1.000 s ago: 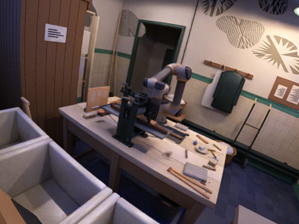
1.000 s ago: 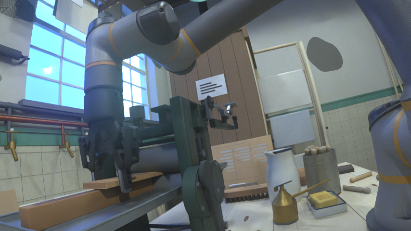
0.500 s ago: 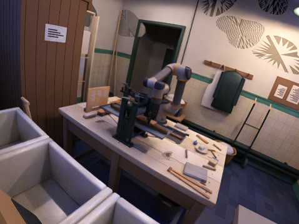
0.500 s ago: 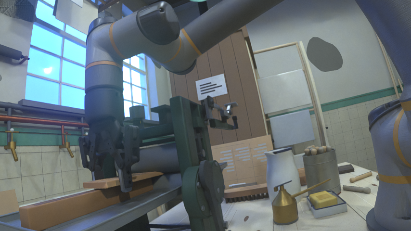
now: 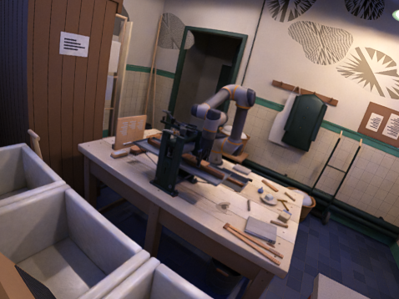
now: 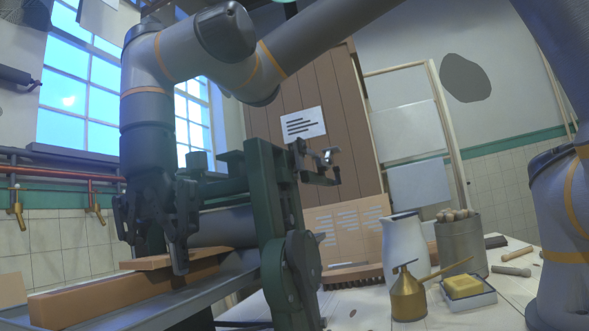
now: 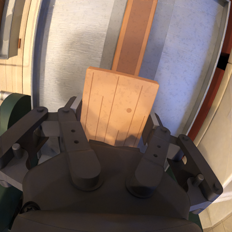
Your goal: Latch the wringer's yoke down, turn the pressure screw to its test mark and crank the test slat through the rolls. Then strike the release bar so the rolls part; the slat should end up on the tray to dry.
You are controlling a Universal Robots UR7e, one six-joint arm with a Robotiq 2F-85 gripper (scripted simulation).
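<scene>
My gripper (image 7: 114,118) points straight down over the metal tray (image 7: 177,54) on the outfeed side of the wringer (image 5: 173,156), closed across the width of the pale wooden test slat (image 7: 118,101), which it holds by its free end. The slat (image 6: 173,258) lies flat just above a longer wooden bar (image 6: 103,294) that runs along the tray, and its other end reaches toward the grey rolls (image 6: 230,224). The green frame post (image 6: 269,214) stands beside the rolls, with a latch mechanism (image 6: 317,166) at its top and a round hub (image 6: 298,263) low on its side.
The green frame post stands right beside my gripper. On the table past it stand a white jug (image 6: 403,243), a tin of pegs (image 6: 457,238), a brass oil can (image 6: 407,294) and a soap dish (image 6: 465,288). My arm's base (image 6: 562,247) rises at the far right.
</scene>
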